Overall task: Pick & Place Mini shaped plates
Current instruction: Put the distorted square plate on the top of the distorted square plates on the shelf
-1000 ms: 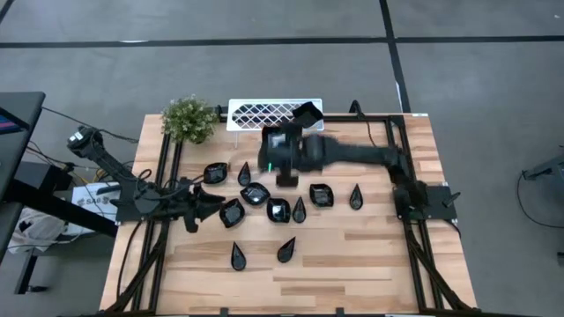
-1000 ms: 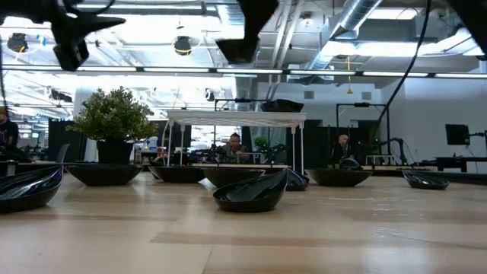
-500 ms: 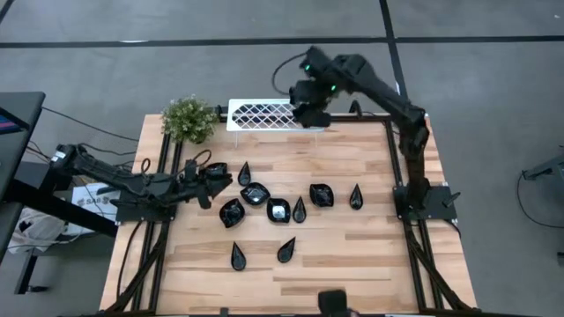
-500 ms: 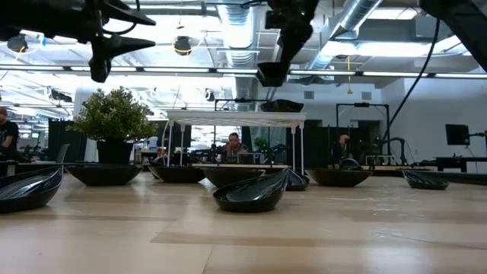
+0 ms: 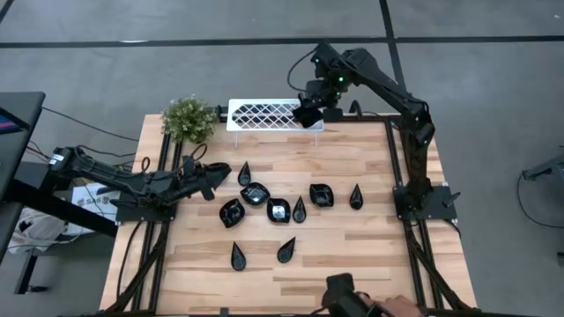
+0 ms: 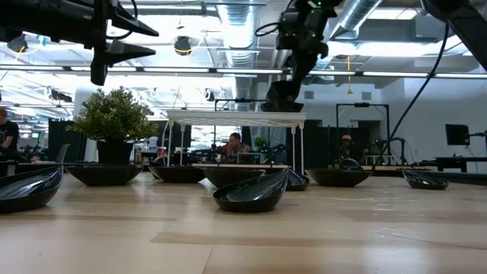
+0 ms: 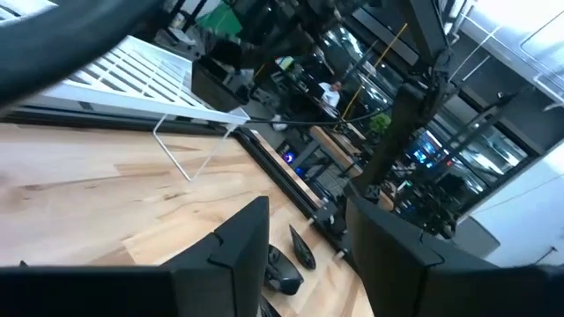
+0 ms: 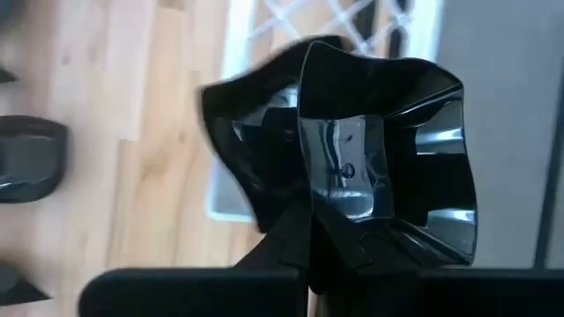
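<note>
Room first: from the low camera I'm looking across into a big open lab with bright ceiling lights, exposed ducts and a few people sitting at benches way in the back, nothing near my workspace except a person's hand [image 5: 397,305] creeping in at the near edge of the overhead shot. The table [image 5: 370,255] is plain light wood planks, with a white lattice tray [image 5: 264,114] on little legs at the far edge and a small potted plant [image 5: 189,119] just beside it. The black plates [image 5: 278,210] are mostly scattered across the middle of the table, a couple nearer the front. My right gripper [image 5: 308,113] is up over the right end of the tray, clamped on one wavy-edged plate [image 8: 379,167], so I'd call this the carry-and-place step, plate not down yet. Next I think I need to lower it square over the tray and only then let go, since it sits near the tray's end and could slide off. Left gripper [image 5: 214,173] is raised by the leftmost plates with its fingers [image 7: 238,251] apart and empty, probably lining up the next pick.
</note>
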Controlling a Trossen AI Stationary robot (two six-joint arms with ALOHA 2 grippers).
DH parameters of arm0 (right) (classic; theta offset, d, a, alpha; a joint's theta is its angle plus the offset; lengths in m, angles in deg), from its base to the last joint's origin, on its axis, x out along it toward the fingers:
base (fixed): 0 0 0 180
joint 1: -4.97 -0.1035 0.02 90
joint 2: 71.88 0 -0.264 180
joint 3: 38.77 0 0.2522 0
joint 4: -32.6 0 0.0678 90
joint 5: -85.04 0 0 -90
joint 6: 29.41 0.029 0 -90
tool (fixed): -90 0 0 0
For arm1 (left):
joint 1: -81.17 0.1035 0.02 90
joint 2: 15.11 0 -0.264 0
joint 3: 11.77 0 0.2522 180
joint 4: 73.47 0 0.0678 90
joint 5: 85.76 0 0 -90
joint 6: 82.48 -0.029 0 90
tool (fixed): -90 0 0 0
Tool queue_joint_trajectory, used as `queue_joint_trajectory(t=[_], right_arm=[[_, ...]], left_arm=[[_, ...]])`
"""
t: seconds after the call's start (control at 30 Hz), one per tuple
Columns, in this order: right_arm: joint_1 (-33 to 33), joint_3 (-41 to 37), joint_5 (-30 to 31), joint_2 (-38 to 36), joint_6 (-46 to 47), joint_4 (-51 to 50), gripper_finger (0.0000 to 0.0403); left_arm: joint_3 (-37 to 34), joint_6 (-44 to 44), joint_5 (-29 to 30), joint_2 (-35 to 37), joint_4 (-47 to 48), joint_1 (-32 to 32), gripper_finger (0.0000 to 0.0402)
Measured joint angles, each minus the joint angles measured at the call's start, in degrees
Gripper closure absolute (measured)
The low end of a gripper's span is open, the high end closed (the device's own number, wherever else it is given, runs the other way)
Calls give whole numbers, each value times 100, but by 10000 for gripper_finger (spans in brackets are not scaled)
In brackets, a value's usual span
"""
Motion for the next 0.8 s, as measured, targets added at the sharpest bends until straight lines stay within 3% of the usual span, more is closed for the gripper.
queue_joint_trajectory(t=[0.2,0.47,0.6,0.8], right_arm=[[-462,-223,-8,-221,-6,-308,403],[-649,-1084,276,-1589,271,175,403],[-761,-2370,254,-2770,715,1314,403],[-934,-5016,683,-4063,308,4748,402]], left_arm=[[0,1,34,-2,0,0,247],[4,2,142,-2,0,0,247],[4,23,142,-2,-1,0,247],[4,23,142,-2,0,0,247]])
